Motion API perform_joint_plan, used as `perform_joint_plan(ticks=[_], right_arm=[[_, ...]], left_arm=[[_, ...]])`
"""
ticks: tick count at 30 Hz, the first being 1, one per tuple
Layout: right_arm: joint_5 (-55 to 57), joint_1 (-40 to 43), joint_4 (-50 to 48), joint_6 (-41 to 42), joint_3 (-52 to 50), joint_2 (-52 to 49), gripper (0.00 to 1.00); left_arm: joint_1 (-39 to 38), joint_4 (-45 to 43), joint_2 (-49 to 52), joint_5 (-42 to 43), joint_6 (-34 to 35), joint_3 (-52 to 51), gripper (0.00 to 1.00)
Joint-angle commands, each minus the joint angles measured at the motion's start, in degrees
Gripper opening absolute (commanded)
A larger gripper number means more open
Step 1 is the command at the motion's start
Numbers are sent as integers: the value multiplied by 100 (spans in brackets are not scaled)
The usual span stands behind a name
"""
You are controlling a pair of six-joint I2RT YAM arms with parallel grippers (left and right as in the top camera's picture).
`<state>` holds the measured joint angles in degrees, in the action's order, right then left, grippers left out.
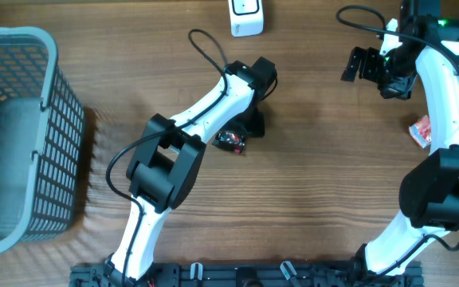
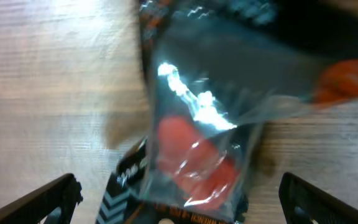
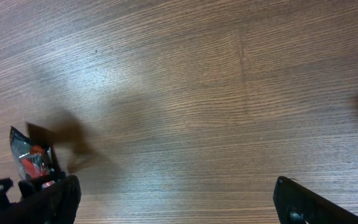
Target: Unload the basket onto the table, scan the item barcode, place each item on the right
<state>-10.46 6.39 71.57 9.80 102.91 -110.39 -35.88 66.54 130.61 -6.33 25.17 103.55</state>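
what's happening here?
The left gripper hangs over a small black-and-red packet with its jaws wide open; the packet lies on the table, not gripped. The right gripper is open and empty, off to the far right. A white device sits at the far edge and a grey basket stands on the left. No scan is under way.
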Motion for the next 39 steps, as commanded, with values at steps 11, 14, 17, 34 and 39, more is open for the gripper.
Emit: perform_joint_plan(ticks=[11,14,17,34,39], right_arm=[[55,-44,162,-83,46,-2,100],[55,-44,199,-83,46,-2,100],[81,-44,208,-83,46,-2,100],[160,-44,205,-76,46,-2,100],[162,-44,214,-74,46,-2,100]], left_arm=[[28,-706,188,398,-1847,-50,100],[66,-684,372,433,-1878,-50,100],[109,-632,474,538,-1878,-59,100],[138,-358,474,527,-1375,-59,86],[138,-529,474,542,-1224,-59,71]])
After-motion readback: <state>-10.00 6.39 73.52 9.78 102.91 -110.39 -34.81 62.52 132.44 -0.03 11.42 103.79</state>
